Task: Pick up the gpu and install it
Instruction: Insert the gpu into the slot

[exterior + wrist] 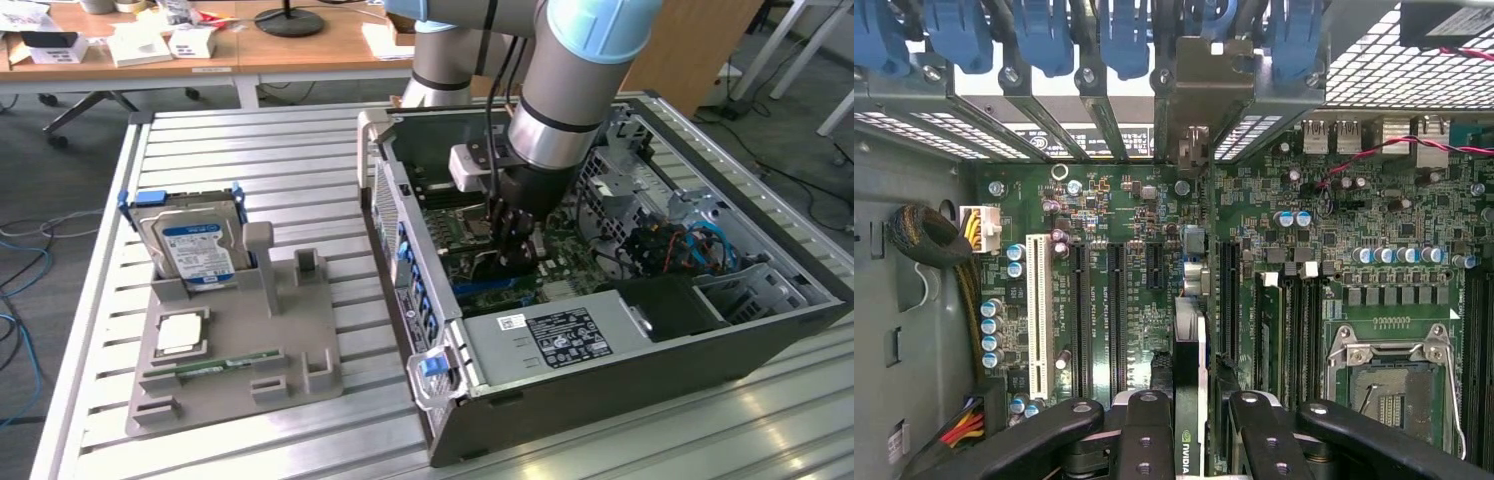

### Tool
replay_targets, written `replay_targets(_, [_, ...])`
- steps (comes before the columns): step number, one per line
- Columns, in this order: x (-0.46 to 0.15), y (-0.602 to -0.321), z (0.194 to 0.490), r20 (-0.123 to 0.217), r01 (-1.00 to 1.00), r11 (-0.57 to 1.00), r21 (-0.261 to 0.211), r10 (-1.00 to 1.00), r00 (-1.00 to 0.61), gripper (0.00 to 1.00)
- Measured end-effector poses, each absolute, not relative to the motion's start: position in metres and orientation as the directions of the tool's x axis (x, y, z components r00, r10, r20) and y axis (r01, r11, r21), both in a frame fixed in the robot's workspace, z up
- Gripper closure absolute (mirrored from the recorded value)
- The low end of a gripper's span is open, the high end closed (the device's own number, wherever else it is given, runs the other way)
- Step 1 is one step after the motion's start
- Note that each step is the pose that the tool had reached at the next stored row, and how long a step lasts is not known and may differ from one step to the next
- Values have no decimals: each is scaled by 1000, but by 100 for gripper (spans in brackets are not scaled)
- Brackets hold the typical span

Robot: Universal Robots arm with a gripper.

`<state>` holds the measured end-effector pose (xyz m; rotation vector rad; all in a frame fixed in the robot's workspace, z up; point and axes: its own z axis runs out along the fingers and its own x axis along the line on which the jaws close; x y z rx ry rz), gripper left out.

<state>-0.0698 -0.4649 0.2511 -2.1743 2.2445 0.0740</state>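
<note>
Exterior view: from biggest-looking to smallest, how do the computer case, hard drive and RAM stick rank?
1. Computer case, by far the largest.
2. Hard drive.
3. RAM stick, similar in length but much thinner.

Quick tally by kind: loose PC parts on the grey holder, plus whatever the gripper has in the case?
Hard drive: 1
CPU: 1
RAM stick: 1
GPU: 1
Total: 4

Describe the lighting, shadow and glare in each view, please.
Exterior view: soft, even light on the table; the inside of the computer case lies darker under the arm. Wrist view: the slot openings glare white, the motherboard is evenly lit, the gripper around the gpu is dark.
</note>
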Motion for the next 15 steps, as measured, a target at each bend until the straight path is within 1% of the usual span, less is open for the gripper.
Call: replay_targets(15, [-71, -465, 248, -43, -999, 31, 23, -999, -32, 73])
